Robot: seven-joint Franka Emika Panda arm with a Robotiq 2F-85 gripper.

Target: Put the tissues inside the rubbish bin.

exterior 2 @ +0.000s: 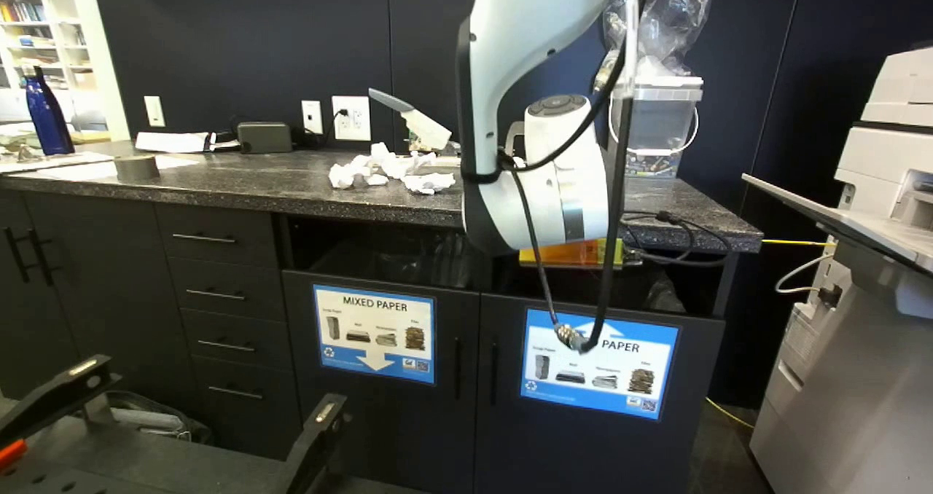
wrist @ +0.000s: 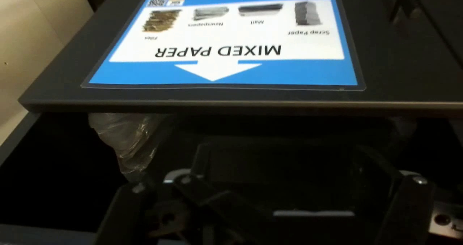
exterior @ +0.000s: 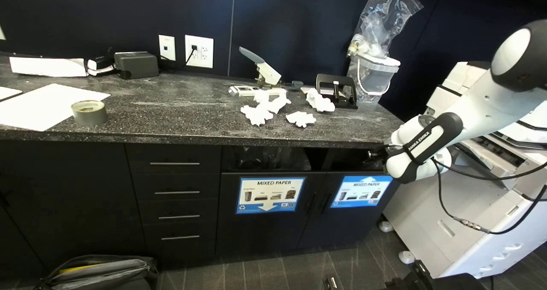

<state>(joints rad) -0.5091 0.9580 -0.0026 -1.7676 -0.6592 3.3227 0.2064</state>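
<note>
Several crumpled white tissues (exterior: 258, 114) lie on the dark counter, some in a touching group and others apart. They also show in an exterior view (exterior 2: 397, 165), partly hidden by the arm. The rubbish bin stands inside the cabinet under the counter; its clear plastic liner (wrist: 126, 140) shows in the wrist view, and the rest is very dark. My gripper (wrist: 285, 162) is at the cabinet opening above the right mixed-paper door, pointing into it. Its fingers are wide apart, and I see nothing between them. In an exterior view the gripper (exterior: 374, 155) is small and dark.
The counter (exterior: 183, 110) overhangs the opening. A black hole punch (exterior: 337, 89), a stapler (exterior: 260, 67) and a clear bucket (exterior: 372, 78) stand behind the tissues. A tape roll (exterior: 89, 112) and flat paper sheets (exterior: 47, 104) lie at the left. A printer (exterior: 461, 208) stands beside the cabinet.
</note>
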